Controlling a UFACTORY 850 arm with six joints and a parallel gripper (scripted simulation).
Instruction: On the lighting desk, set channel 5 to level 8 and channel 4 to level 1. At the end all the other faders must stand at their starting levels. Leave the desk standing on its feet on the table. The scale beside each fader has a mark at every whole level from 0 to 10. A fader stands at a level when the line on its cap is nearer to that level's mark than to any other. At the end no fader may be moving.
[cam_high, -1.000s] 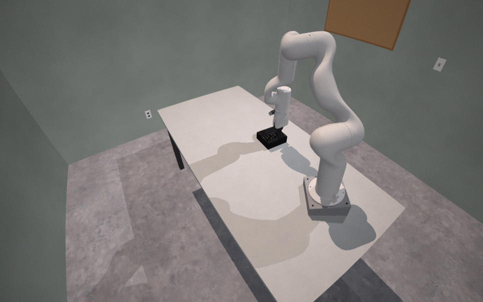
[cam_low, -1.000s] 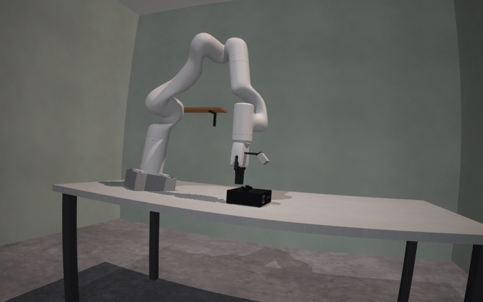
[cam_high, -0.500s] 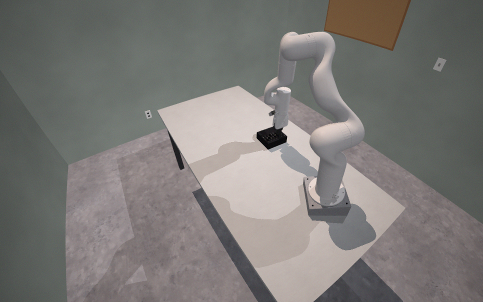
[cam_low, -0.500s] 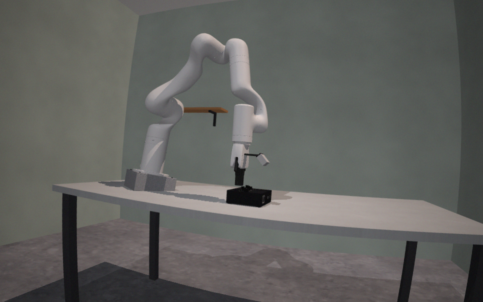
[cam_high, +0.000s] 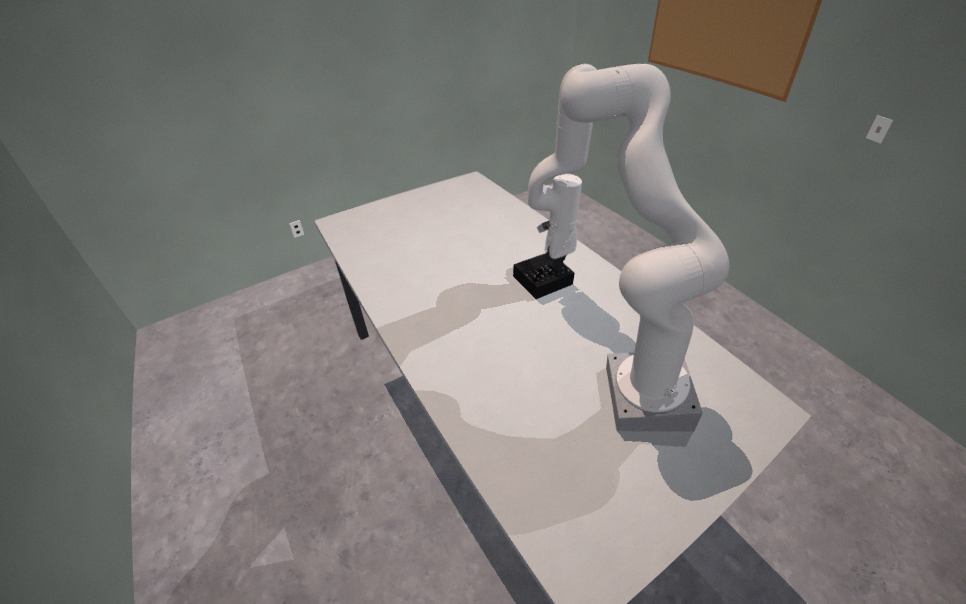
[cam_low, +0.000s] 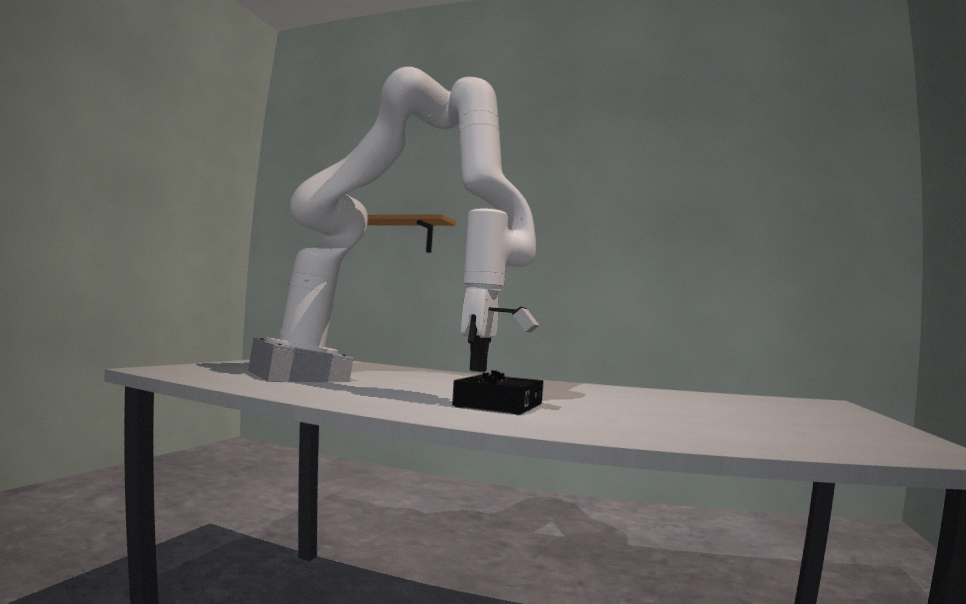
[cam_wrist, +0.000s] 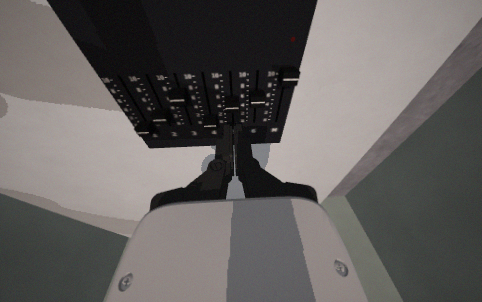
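— Where's the lighting desk (cam_low: 497, 393)?

— Flat on the table (cam_low: 641, 420), well out from the arm's base block (cam_low: 299, 364).

— And the gripper (cam_wrist: 231, 131)?

— Pointing straight down over the desk's near edge, fingers pinched together on nothing. The tips sit just below the channel 5 cap (cam_wrist: 232, 104), by the low end of its scale.

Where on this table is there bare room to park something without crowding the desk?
Bare stretches: the table end beyond the lighting desk, and the span between desk and robot base. Crowded: right over the desk, where the shut gripper hangs.
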